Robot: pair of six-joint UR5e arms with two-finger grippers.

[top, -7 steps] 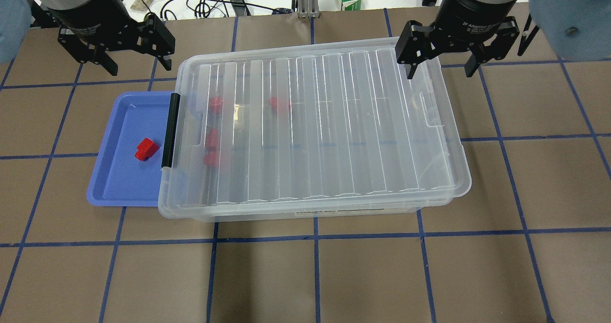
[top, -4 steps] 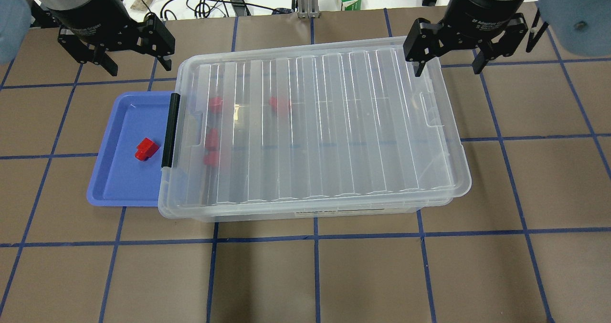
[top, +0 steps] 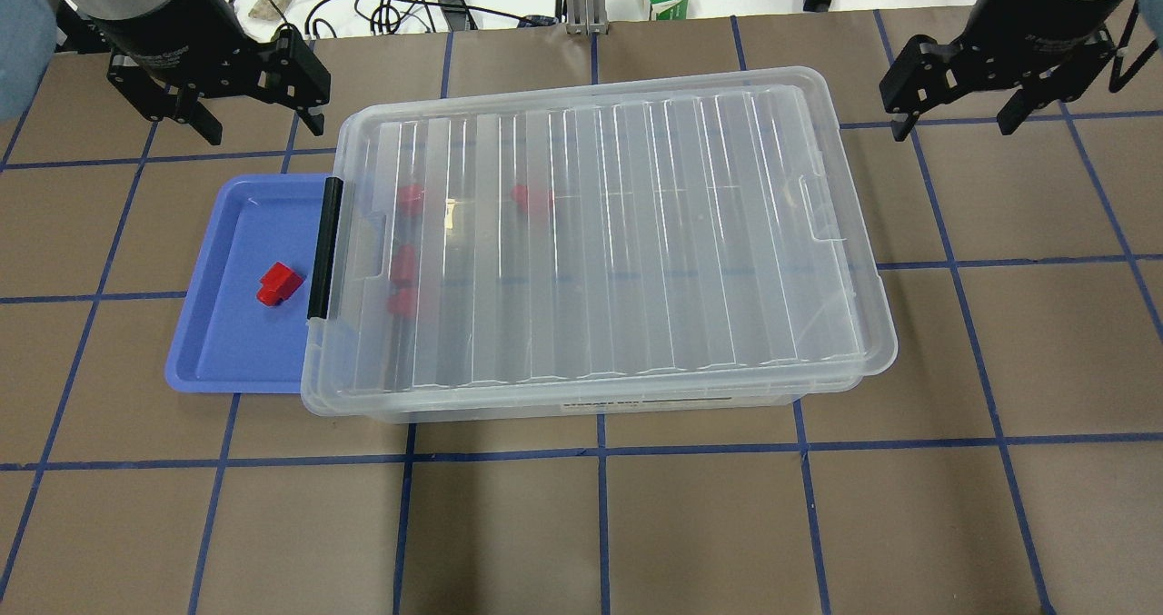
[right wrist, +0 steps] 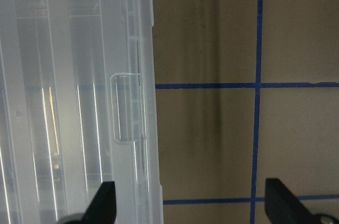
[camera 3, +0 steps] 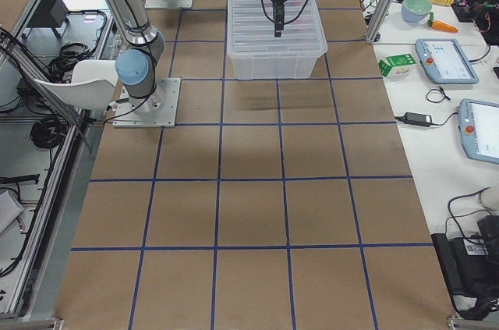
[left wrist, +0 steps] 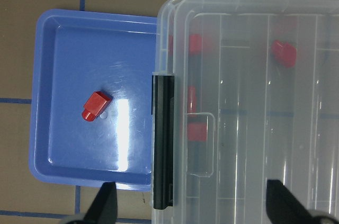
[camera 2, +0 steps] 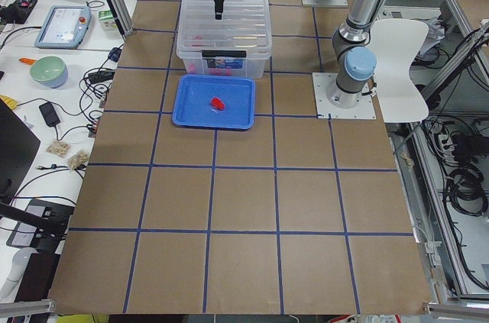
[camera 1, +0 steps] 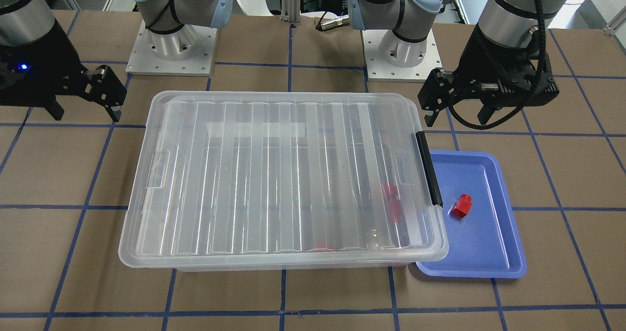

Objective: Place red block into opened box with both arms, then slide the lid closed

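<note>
The left gripper's [top: 262,127] two black fingers [left wrist: 104,203] are spread wide and grasp nothing. They hang in the air just off the corner of the large shallow box of clear translucent plastic [top: 591,407], at its black-bar end and on the long side toward the arm bases. The right gripper's [top: 954,125] fingers [right wrist: 104,203] are likewise spread and empty. They hang off the box's other end on the same long side, apart from its rim. Neither gripper touches the box.

In the left wrist view, the left fingers frame the long black bar [left wrist: 162,142] on the box's short side. In the right wrist view, the right fingers frame the opposite short end and the brown table [right wrist: 212,144] beside it.

The flat ribbed lid of clear translucent plastic [top: 636,233] lies over the box and covers nearly all of it. At the end away from the bar, its edge overhangs the box's rim a little.

The small bright red plastic block [top: 277,284] lies outside the box, in the shallow blue plastic tray [top: 213,347] that sits against the box's bar end. The block is near the bar, not touching it. Four other red pieces [top: 411,199] show blurred through the lid, inside the box toward the bar end.
</note>
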